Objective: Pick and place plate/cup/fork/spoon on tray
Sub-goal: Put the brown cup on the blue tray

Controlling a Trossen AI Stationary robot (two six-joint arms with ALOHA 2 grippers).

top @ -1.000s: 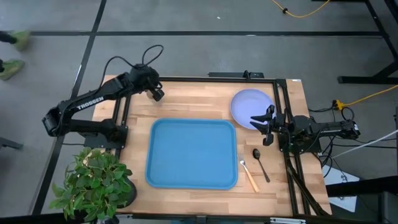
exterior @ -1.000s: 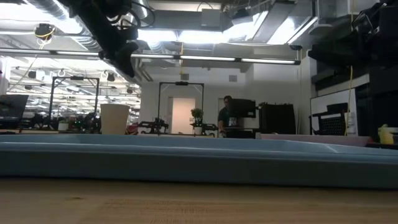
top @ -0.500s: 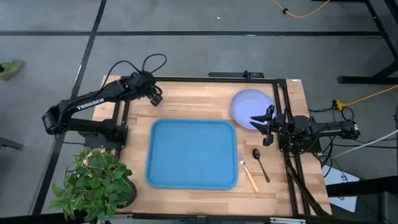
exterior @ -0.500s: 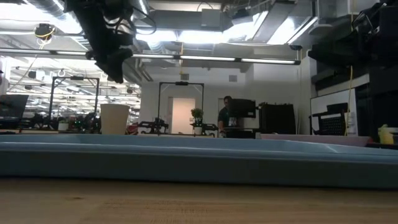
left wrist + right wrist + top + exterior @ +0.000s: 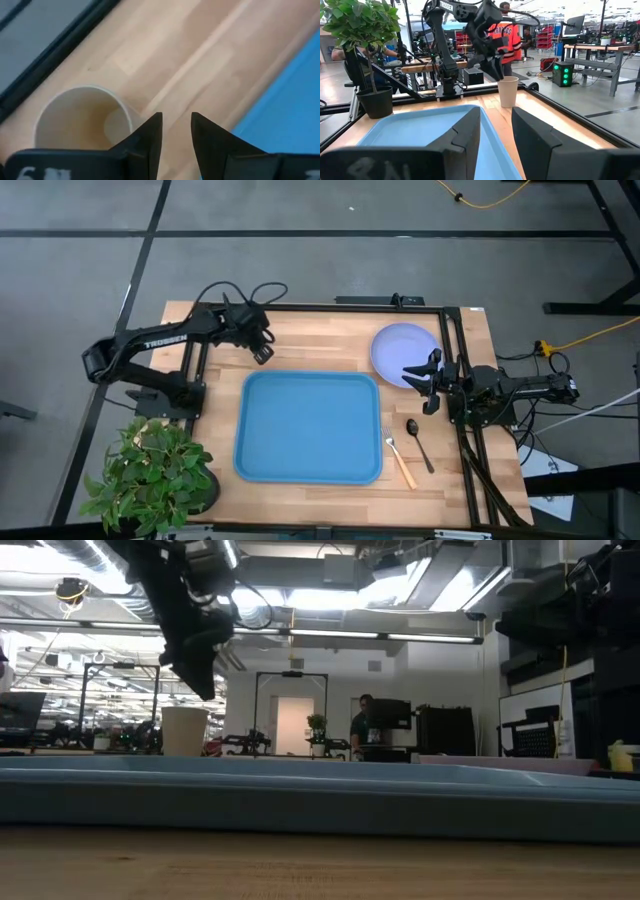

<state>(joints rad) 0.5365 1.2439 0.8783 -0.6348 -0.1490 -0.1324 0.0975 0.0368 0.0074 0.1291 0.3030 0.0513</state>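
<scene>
Left end effector (image 5: 262,354) above cup (image 5: 85,117) (airborne)

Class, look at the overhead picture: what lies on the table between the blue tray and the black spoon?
In the high view, the fork lies between the tray and the spoon, beside the tray's right rim.

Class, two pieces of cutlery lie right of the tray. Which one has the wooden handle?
The fork, lying nearer the tray: silver tines, light wooden-orange handle. The spoon beside it is dark all over, with a small black oval bowl.
</scene>
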